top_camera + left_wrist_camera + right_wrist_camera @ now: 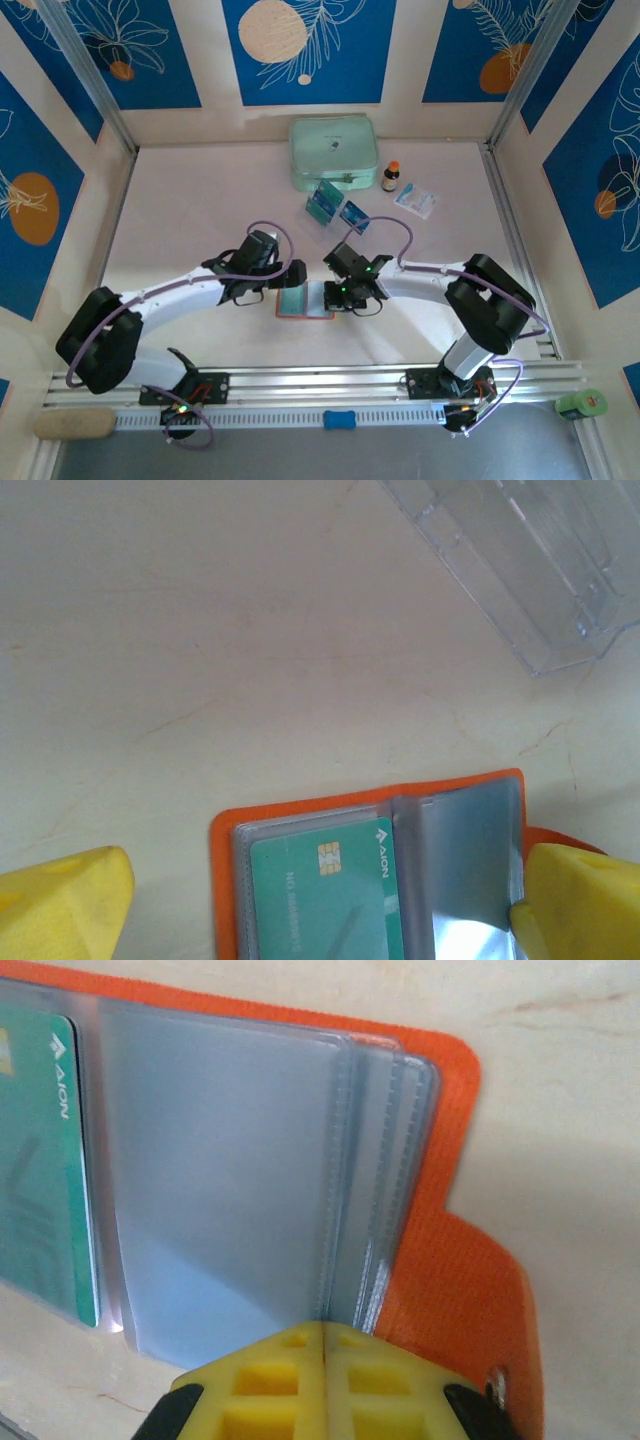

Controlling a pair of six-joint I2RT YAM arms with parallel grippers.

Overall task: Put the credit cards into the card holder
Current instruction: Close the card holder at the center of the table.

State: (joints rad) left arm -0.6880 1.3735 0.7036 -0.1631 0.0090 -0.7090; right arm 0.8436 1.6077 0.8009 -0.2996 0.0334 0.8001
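Blue wall panels [350, 60] with white leaves and orange discs around a pale tabletop [190, 210]

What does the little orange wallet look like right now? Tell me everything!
The card holder is a small orange fold-over wallet, lying open and flat on the table. Inside are greyish see-through plastic pockets, stacked like pages. One pocket holds a green card with a gold chip. The shut right gripper meets the pockets' edge.

The left arm [175, 292] and right arm [420, 282] are being shown white with black joints; lilac cables [270, 223] are being looped alongside; fingers [70, 905] yellow.
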